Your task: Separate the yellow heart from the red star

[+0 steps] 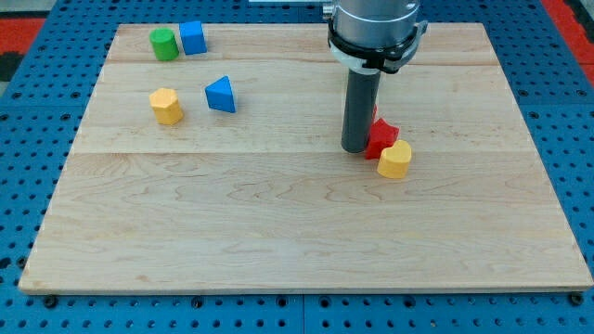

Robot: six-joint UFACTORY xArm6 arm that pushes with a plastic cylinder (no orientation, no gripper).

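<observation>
The yellow heart (394, 160) lies right of the board's middle, touching the red star (380, 137), which sits just above and to its left. My tip (356, 148) rests on the board against the red star's left side, a little left of the yellow heart. The rod hides part of the star.
A green cylinder (164, 44) and a blue cube (192, 38) sit side by side at the top left. A yellow hexagonal block (166, 106) and a blue triangle (221, 95) lie below them. The wooden board (297, 232) rests on a blue pegboard surface.
</observation>
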